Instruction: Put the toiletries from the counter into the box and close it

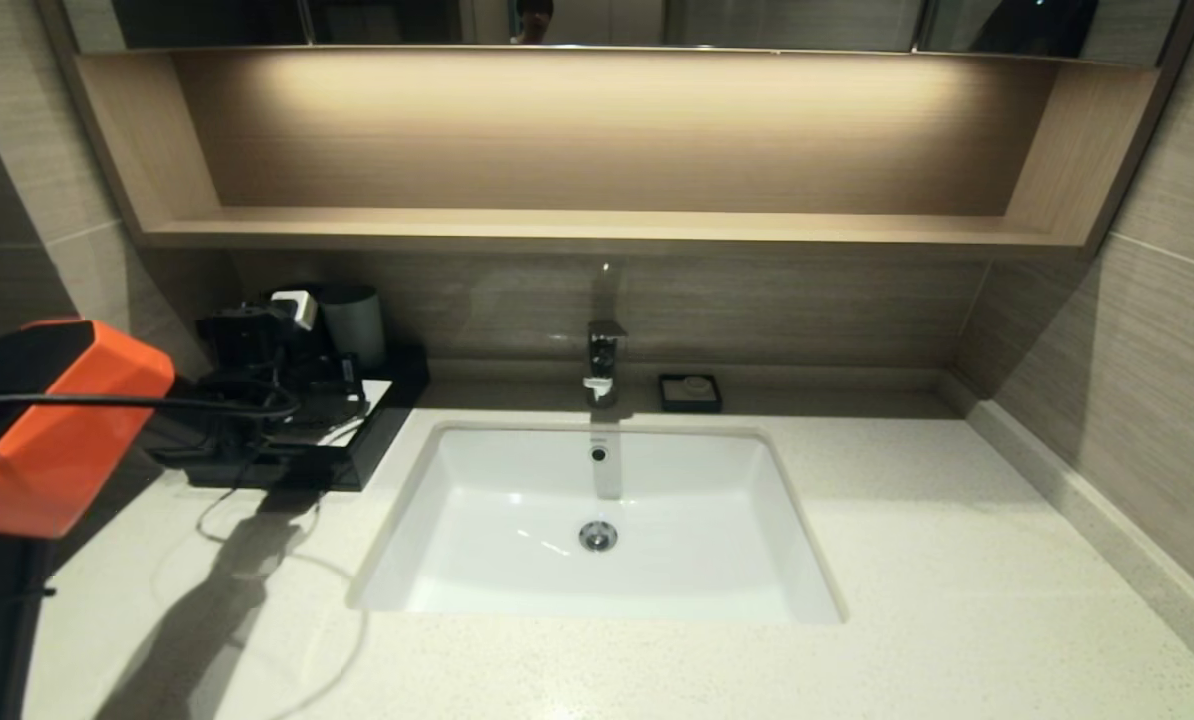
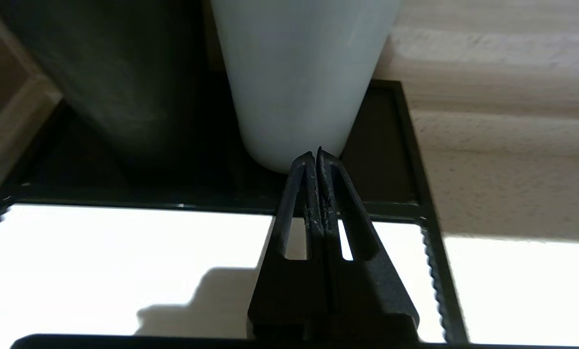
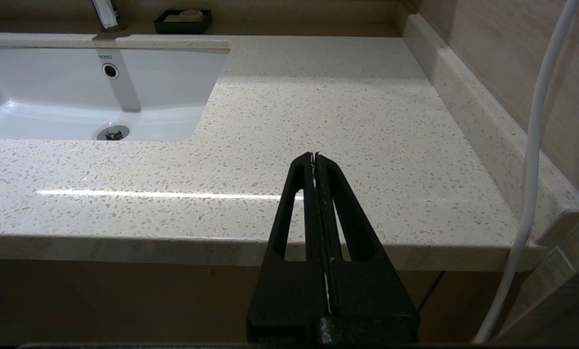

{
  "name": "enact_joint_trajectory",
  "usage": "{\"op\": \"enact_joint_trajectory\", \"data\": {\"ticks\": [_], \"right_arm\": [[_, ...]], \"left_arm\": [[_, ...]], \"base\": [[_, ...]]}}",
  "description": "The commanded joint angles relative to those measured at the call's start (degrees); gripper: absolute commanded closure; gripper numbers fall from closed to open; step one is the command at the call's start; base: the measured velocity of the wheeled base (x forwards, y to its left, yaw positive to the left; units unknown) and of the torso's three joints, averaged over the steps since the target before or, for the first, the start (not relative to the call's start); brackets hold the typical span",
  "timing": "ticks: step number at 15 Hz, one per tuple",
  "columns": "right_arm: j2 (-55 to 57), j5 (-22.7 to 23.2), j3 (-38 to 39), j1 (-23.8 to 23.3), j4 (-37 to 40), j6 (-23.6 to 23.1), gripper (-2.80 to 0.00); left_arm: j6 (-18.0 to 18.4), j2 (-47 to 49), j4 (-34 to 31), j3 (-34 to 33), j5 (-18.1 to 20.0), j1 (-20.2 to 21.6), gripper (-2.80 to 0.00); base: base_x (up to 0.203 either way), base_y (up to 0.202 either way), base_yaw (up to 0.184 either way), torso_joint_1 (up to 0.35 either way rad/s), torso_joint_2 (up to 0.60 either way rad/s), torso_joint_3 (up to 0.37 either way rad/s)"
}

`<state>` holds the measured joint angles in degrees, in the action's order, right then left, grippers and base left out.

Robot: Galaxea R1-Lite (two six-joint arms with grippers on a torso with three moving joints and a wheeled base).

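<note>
Black box [image 2: 406, 145] under my left fingers [image 2: 318, 157], pressed together, empty, nosing its white top beside the cup [image 2: 299, 77], likely pushing it closed.

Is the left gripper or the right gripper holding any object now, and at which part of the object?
Nothing is held. The left gripper is shut and empty over the box; the right gripper is shut and empty before the counter.

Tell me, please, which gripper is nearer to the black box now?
The left. The left gripper is shut, right above the box, near a pale cup. The right gripper, also shut, hangs at the counter's front edge, right of the sink.
</note>
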<state>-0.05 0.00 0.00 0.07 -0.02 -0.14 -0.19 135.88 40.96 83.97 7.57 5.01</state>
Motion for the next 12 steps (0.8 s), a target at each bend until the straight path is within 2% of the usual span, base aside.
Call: {"op": "enact_joint_trajectory", "data": {"ticks": [1,4,7,12], "right_arm": [[0.05,0.00,0.09,0.01,-0.06,-0.03,0.00],[0.05,0.00,0.09,0.01,-0.06,-0.03,0.00],[0.05,0.00,0.09,0.01,0.02,-0.03,0.00],[0.05,0.00,0.09,0.01,-0.06,-0.03,0.00]], "left_arm": [[-0.56,-4.63,0.26,-3.66,0.00,0.00,0.00],[-1.07,-9.79,0.23,-9.13,-0.01,-0.05,0.00],[-1.18,-16.31,0.24,-17.29,-0.35,-1.19,0.00],[-0.58,-25.38,-0.50,-26.69,-4.90,-4.23,0.00]], "base": [[0.000,0.000,0.000,0.000,0.00,0.000],[0.000,0.000,0.000,0.000,0.00,0.000],[0.000,0.000,0.000,0.000,0.00,0.000],[0.000,0.000,0.000,0.000,0.00,0.000]]}}
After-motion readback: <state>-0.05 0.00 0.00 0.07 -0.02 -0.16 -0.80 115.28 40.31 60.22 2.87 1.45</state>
